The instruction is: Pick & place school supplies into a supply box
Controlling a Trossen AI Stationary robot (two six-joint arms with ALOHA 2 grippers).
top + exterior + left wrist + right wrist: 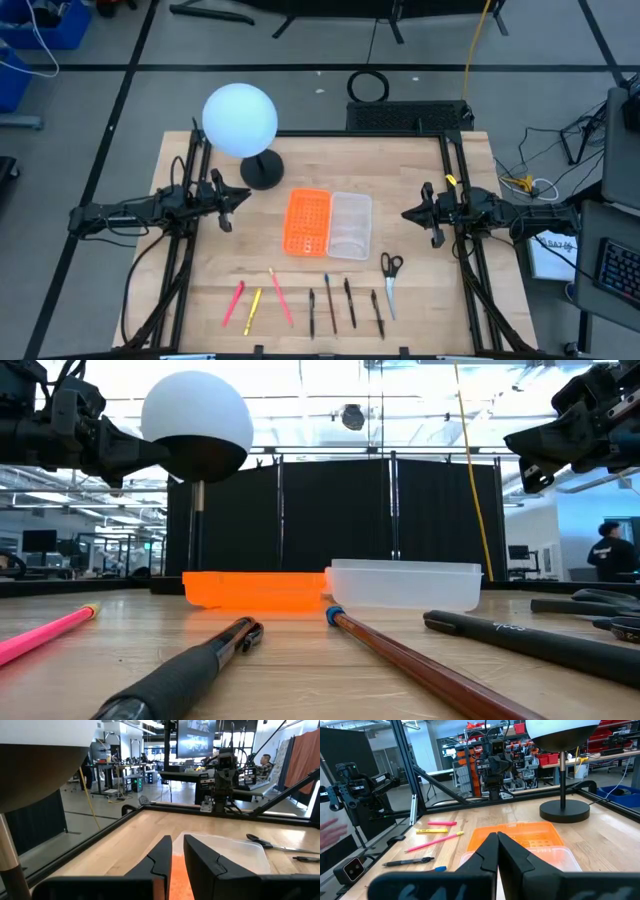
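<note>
- In the low view the grey pen (190, 672) and brown pencil (420, 665) run off the bottom edge; the pink pen (45, 633) is cut by the left edge.
- The scissors (280, 846) leave the left wrist view at its side.
- The lamp (563, 750) is cropped at the right wrist view's edge.
- The box (555, 857) sits partly behind the right gripper's fingers (487, 855).
- A blurred hand (332, 831) shows at the edge.
</note>
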